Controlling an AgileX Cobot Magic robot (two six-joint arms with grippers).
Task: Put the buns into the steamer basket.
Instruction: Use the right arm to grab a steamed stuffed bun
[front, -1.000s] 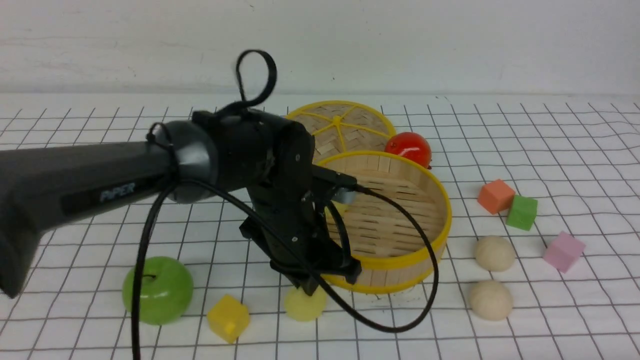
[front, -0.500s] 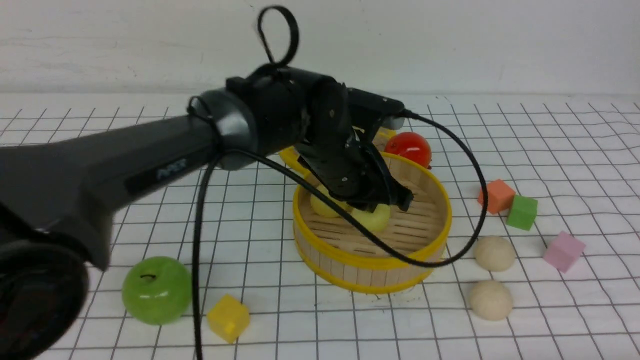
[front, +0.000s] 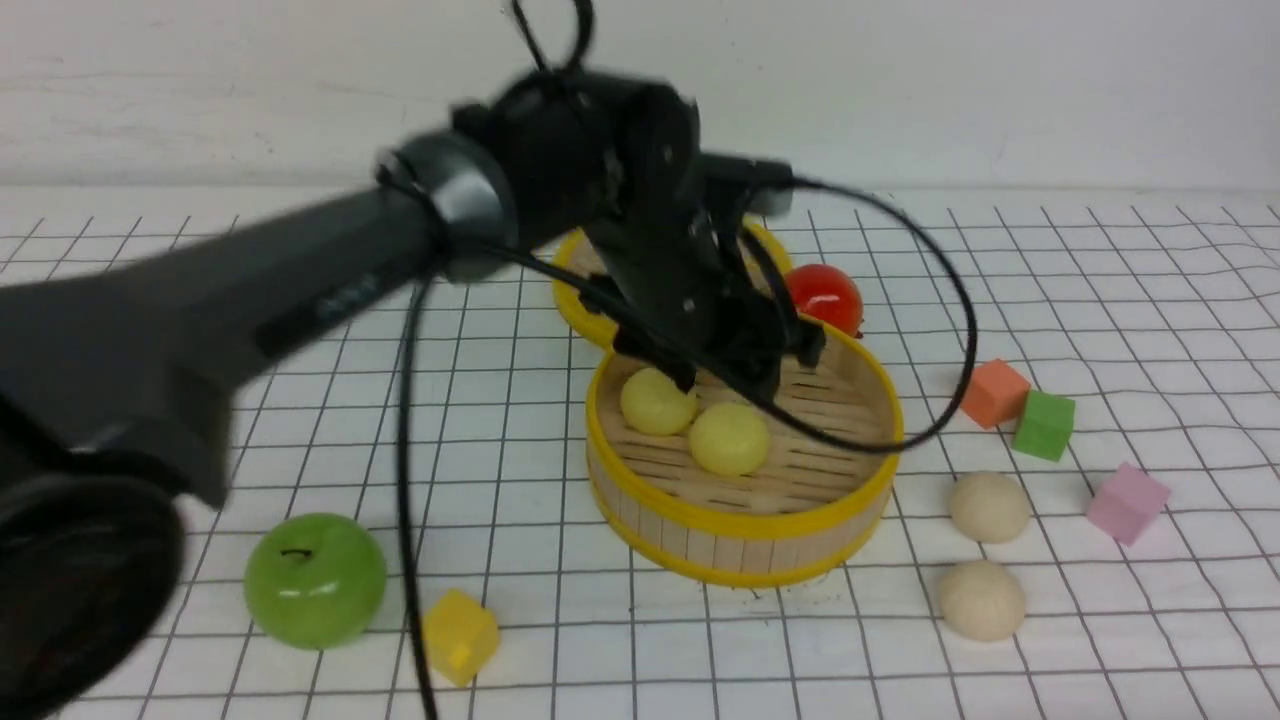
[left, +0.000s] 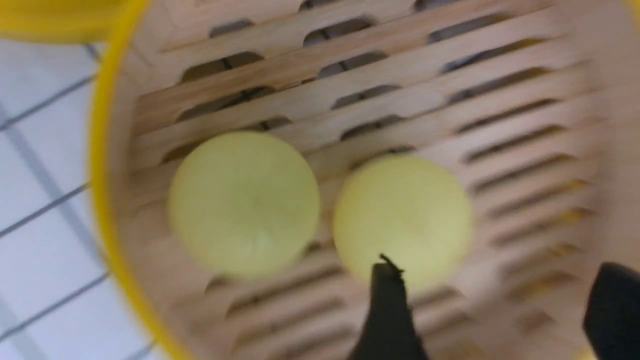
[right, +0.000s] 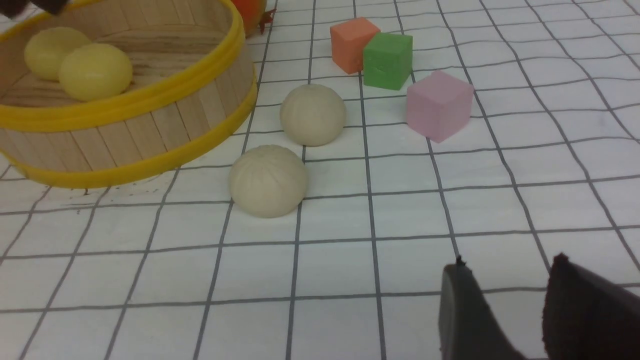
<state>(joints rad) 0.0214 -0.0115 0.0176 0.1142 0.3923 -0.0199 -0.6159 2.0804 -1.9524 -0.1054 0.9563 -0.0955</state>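
The rear yellow bun (front: 657, 401) and the front yellow bun (front: 729, 438) lie on the slatted floor inside the basket (front: 740, 522), just beside each other, in its left half. The far beige bun (front: 989, 507) and the near beige bun (front: 981, 599) sit on the table (front: 1150, 300) outside the basket, to its right, one behind the other and a little apart. The far one lies near the basket wall without touching it. The basket stands upright on the gridded cloth at mid-table. The left gripper (left: 495, 262) hangs over the basket above the yellow buns. Its jaws are spread wide and hold nothing, and its fingers are clear of both buns. The left arm reaches in from the left, with its cable looping over the basket's right rim. The right gripper (right: 509, 260) is low over the cloth on the near side of the beige buns, well apart from them. Its jaws stand parted with nothing between them. The lid (front: 565, 290) lies behind the basket, largely hidden by the arm. The tomato (front: 825, 295) sits just behind the basket's far rim. To the right are an orange cube (front: 992, 392) touching a green cube (front: 1043, 424), and a pink cube (front: 1127, 502) nearby. At front left are the apple (front: 315, 580) and a yellow cube (front: 458, 635).
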